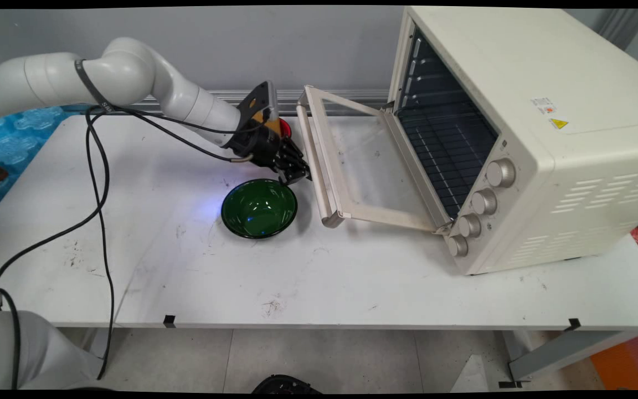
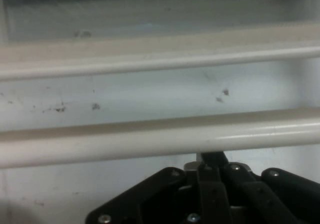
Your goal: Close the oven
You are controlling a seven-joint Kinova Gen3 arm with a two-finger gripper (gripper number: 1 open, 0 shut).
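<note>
In the main view, the white arm reaches in from the upper left, and its black two-finger gripper (image 1: 297, 173) sits right at the handle bar (image 1: 319, 166) of the cream toaster oven's (image 1: 524, 133) open glass door (image 1: 371, 166). The door hangs open, hinged at the oven's lower front edge and sloping down toward the white worktop (image 1: 186, 277), with the handle at its outer end. Inside the oven a dark wire rack (image 1: 452, 160) shows, and four round knobs (image 1: 500, 173) run down the front panel. A glossy dark green round bowl (image 1: 259, 208) stands upright on the worktop just beside and below the gripper, apart from the door handle. A red and yellow object (image 1: 283, 127) peeks out behind the wrist. Black cables (image 1: 103, 183) hang from the arm over the worktop.

In the hand view, the cream handle bar (image 2: 150, 141) runs across the picture just above the gripper's black linkage (image 2: 210, 194), with the door's frame edge (image 2: 150, 59) beyond it. One finger (image 2: 214, 159) rises to the bar's lower edge and is hidden there. The jaws are shut, not clamped on the handle.
</note>
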